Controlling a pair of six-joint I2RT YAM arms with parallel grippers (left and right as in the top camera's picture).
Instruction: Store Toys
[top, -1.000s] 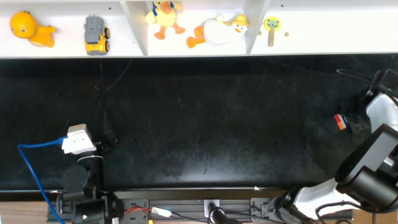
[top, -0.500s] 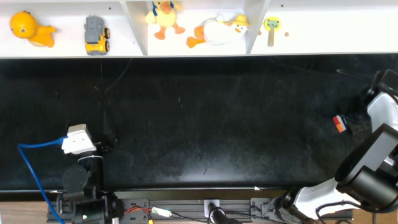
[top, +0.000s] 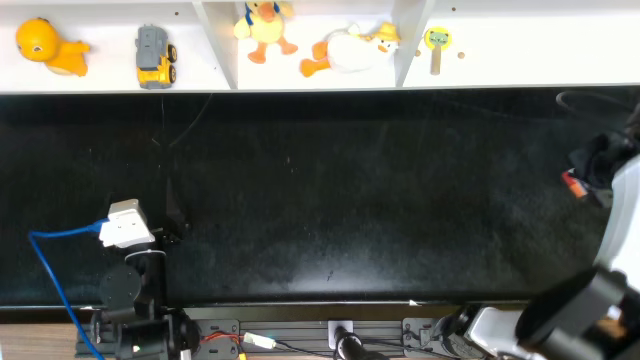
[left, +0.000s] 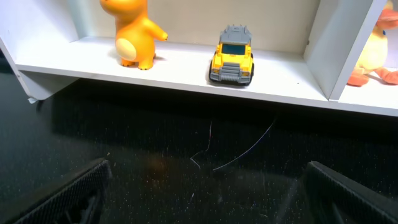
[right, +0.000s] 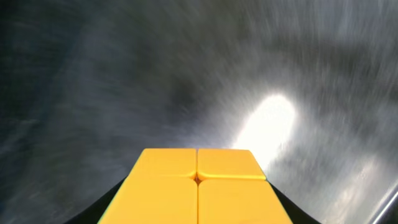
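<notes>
Black tabletop (top: 350, 200) runs below a white shelf (top: 300, 80) at 12 o'clock, where a yellow truck (left: 232, 56) stands. At 3 o'clock the right gripper (top: 588, 168) clamps a yellow block (right: 199, 186); at 8 o'clock the left gripper (left: 205, 199) hangs with fingers spread wide.

Two ducks (top: 265, 25) (top: 350, 48), one orange figure (top: 48, 45), one truck (top: 155, 56), one cube (right: 199, 190), one green toy (top: 437, 42)

Black worktop (top: 350, 190) gives an open run along the whole front of the shelf (top: 300, 88). Shelf's left bay: orange toy (top: 50, 45) and truck (top: 155, 55), gap between. Middle bay crowded by yellow duck (top: 265, 28) and white duck (top: 350, 50). Right bay: small green toy (top: 437, 42) just beside the divider (top: 408, 45), rest bare.
</notes>
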